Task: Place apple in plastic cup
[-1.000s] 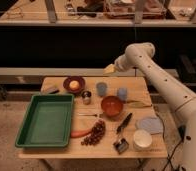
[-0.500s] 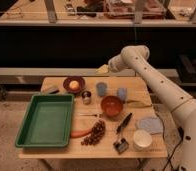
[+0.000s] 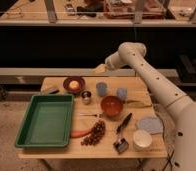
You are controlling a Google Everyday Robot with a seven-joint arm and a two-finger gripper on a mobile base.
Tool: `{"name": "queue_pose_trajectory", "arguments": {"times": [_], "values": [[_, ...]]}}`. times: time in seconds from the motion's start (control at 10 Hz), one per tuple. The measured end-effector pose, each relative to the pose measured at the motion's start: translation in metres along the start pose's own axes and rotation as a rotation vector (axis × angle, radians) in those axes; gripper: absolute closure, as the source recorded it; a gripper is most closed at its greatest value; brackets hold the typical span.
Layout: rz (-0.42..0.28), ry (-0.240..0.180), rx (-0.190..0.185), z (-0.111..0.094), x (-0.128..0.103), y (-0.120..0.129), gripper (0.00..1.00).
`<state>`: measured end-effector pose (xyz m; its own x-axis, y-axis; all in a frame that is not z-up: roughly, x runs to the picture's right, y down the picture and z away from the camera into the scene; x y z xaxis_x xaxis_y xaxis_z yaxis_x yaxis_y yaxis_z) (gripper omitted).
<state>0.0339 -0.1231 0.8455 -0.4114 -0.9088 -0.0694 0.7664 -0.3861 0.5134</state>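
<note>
The apple (image 3: pixel 74 85) is small and pale yellow and lies in a dark brown bowl (image 3: pixel 66 82) at the back left of the wooden table (image 3: pixel 141 86). The plastic cup (image 3: pixel 101 89), slate blue-grey, stands upright right of the bowl, beside a shiny metal cup (image 3: pixel 86 96). A paler blue cup (image 3: pixel 122 93) stands further right. My gripper (image 3: pixel 98 68) hangs at the end of the white arm (image 3: pixel 151 80) over the table's back edge, just above and behind the plastic cup and up and right of the apple. It holds nothing that I can see.
A green tray (image 3: pixel 46 120) fills the left side. An orange bowl (image 3: pixel 111 105) sits mid-table, with a carrot (image 3: pixel 81 133) and dark grapes (image 3: pixel 94 134) in front. A black utensil (image 3: pixel 124 122), grey-blue plate (image 3: pixel 150 124) and white bowl (image 3: pixel 142 139) lie at the right.
The arm has swung left, carrying the gripper a short way across above the slate cup. The objects on the table have not moved.
</note>
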Motion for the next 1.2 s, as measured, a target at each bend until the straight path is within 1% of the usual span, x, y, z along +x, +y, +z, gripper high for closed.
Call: {"name": "queue_pose_trajectory", "arguments": {"times": [0.1, 0.2, 0.3, 0.4, 0.5, 0.7, 0.8, 0.9, 1.1, 1.2], "values": [[-0.045, -0.004, 0.020, 0.011, 0.006, -0.016, 0.25], [-0.111, -0.011, 0.051, 0.028, 0.016, -0.041, 0.25], [-0.166, -0.014, 0.076, 0.041, 0.022, -0.059, 0.25], [-0.209, -0.011, 0.100, 0.049, 0.024, -0.070, 0.25], [-0.266, -0.005, 0.130, 0.061, 0.025, -0.085, 0.25], [-0.338, -0.006, 0.154, 0.081, 0.019, -0.101, 0.25], [-0.357, -0.018, 0.149, 0.092, 0.013, -0.102, 0.25], [-0.377, -0.038, 0.136, 0.107, 0.002, -0.102, 0.25], [-0.392, -0.061, 0.114, 0.122, -0.007, -0.103, 0.25], [-0.397, -0.073, 0.094, 0.131, -0.009, -0.105, 0.25]]}}
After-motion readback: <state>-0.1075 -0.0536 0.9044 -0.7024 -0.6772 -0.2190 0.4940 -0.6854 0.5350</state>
